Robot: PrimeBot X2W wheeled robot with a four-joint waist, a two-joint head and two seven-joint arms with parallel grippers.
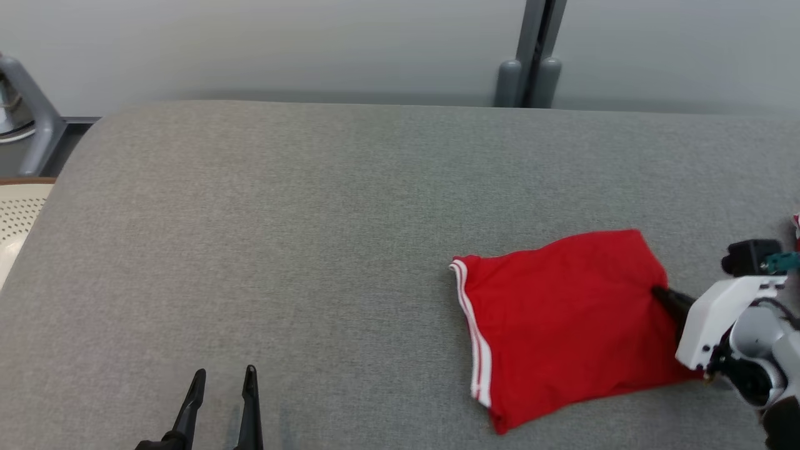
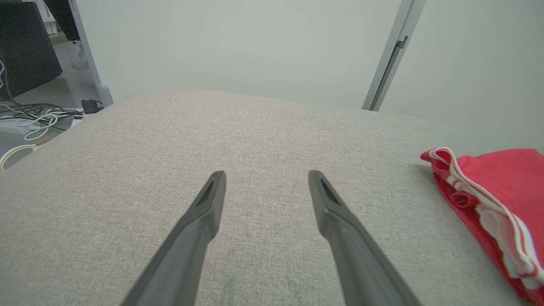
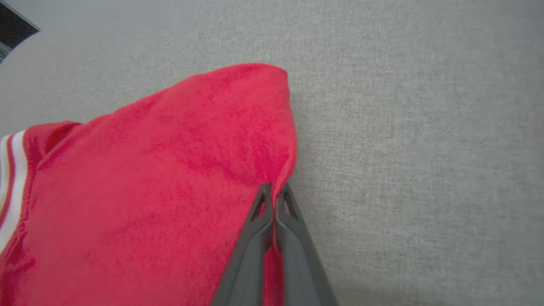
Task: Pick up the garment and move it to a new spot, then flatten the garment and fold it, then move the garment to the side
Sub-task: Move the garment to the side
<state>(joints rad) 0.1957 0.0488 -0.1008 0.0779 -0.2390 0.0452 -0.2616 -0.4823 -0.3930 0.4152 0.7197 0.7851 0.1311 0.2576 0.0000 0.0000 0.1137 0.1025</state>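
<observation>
While the garment (image 1: 562,312) lies on the right half of a grey cloth-covered desk (image 1: 281,219), the right hand (image 1: 659,290) reaches in from the right edge of the head view and meets the cloth at its right border. The garment is red, with two thin white stripes (image 1: 475,337) running down the edge that faces the middle of the desk. It rests mostly flat and looks doubled over, though how many layers there are cannot be told. In the right wrist view the right hand (image 3: 276,187) has its two dark fingers pressed together, tips touching, with a small ridge of the red garment (image 3: 148,191) pinched between them just below the cloth's upper corner – the fabric puckers slightly where they meet. The left hand (image 1: 225,372) sits low at the bottom left of the head view, well apart from the garment, its fingers spread wide with bare grey cloth between them. The left wrist view shows the same left hand (image 2: 267,174) gaping over the desk, holding nothing, with the garment (image 2: 510,178) off to that view's right – its striped hem bunched up toward the camera. Beyond the far edge of the desk stands a pale wall (image 1: 281,44) with a grey upright post (image 1: 531,56). A tangle of white cables (image 2: 34,119) lies on the floor past the desk's left corner.
</observation>
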